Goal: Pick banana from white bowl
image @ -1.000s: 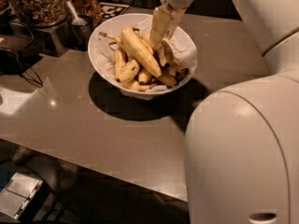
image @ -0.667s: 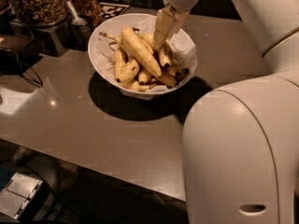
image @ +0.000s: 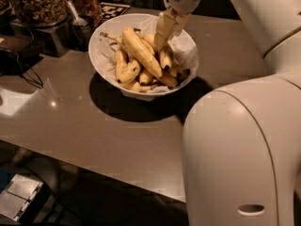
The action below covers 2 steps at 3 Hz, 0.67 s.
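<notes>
The gripper (image: 163,41) hangs inside the bowl (image: 104,51), at the banana (image: 165,58). Whether it grips anything, I cannot tell. Lifting remains.

The white bowl (image: 104,51) sits upper centre on the tabletop (image: 84,126), with bananas (image: 141,53) piled inside. The hand (image: 162,40) dips in from above. Jars (image: 37,4) stand upper left.

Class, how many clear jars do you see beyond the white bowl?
2: a large jar in the top left corner, and a smaller jar just right of it. Others may be out of frame. The gripper reaches into the white bowl.
</notes>
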Tool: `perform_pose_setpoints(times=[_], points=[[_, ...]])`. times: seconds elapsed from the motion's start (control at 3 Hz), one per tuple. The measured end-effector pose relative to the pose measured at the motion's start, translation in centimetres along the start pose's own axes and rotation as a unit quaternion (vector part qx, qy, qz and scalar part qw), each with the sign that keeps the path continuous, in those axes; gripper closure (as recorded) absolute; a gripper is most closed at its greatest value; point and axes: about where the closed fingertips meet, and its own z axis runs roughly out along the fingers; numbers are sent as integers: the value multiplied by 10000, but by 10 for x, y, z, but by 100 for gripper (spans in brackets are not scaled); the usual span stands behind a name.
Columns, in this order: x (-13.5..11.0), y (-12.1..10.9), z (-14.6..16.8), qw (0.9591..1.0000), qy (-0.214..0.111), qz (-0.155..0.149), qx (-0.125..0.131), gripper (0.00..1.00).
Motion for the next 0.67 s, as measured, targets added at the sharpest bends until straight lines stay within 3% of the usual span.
perform_pose_setpoints(times=[0.67], points=[[0, 0, 0, 10000, 0, 0, 0, 42]])
